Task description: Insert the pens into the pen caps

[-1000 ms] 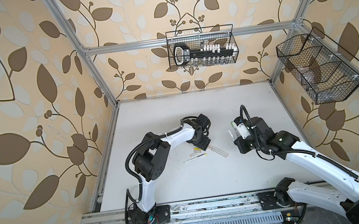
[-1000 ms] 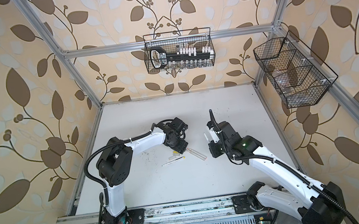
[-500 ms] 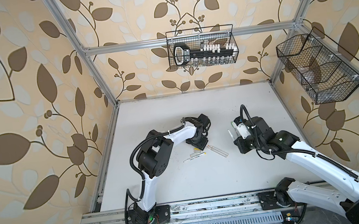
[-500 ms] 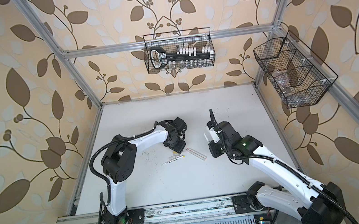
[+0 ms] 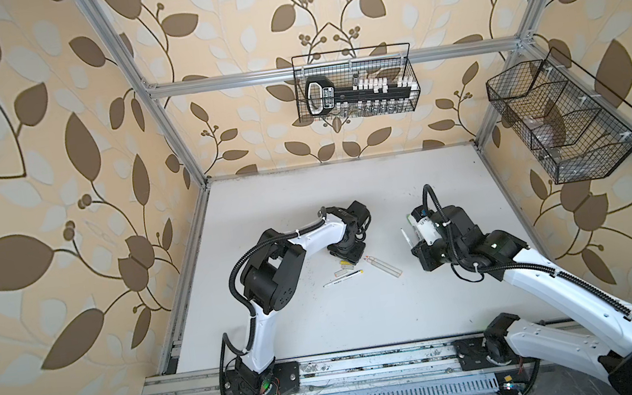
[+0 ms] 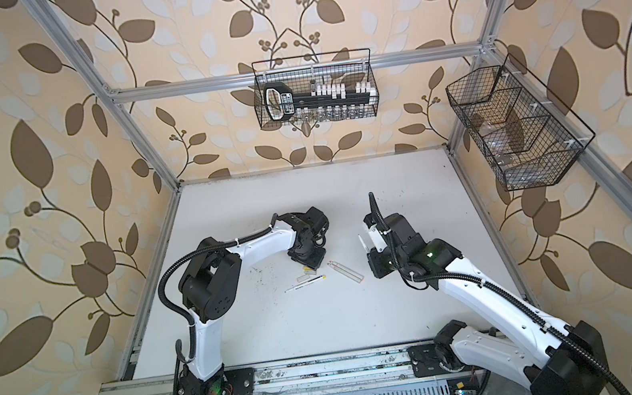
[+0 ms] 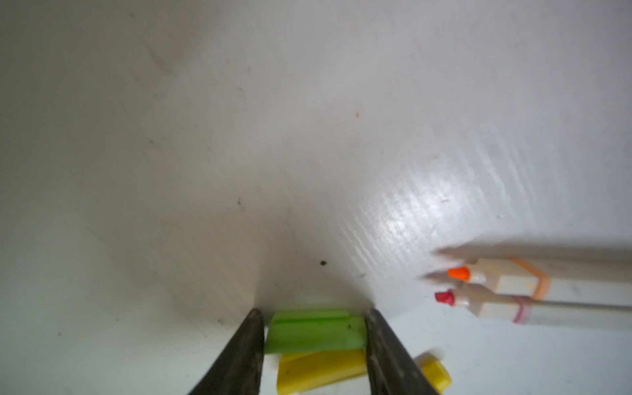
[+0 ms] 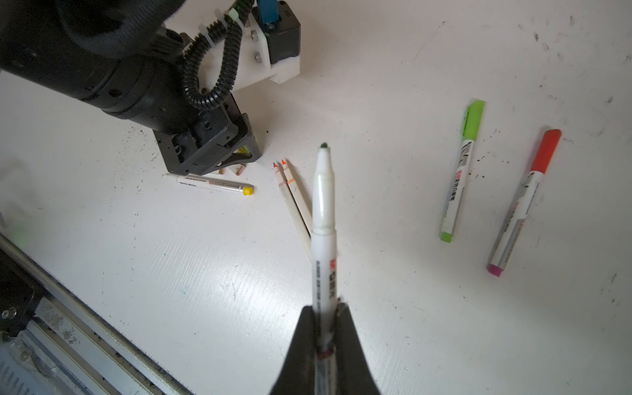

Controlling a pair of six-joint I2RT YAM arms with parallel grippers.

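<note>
Left claw [image 7: 314,313] sits low on the table [image 7: 239,136], one finger against each end of a green cap [image 7: 314,330]. They touch it or very nearly, and I cannot tell whether the pinch is made. A yellow cap [image 7: 321,371] lies just beside the green cap. Right claw [image 8: 325,307] is clamped on the barrel of a white pen [image 8: 323,205] with a bare dark green tip, held up off the table and well apart from the green cap.

By my reading the job is about a third done. Two pens lie finished in the right wrist view: a green-capped pen [image 8: 461,171] and a red-capped pen [image 8: 523,201]. Four remain. One is the white pen, which the green cap looks meant for. Another is a yellow-ended pen [image 8: 208,183], just beside the left claw. The last are two thin pointed pens [image 8: 290,191], lying side by side with their orange and red tips bare. Small whitish caps [image 8: 236,169] by the left claw are probably theirs.

Further out, a back basket [image 5: 348,51] of black wire hangs on the far wall. It holds a black-handled item and rows of small white pieces — too small to name. A side basket [image 5: 595,163], split into compartments, seems to hold something clear, though I cannot make it out. Neither shows any pens or caps.
</note>
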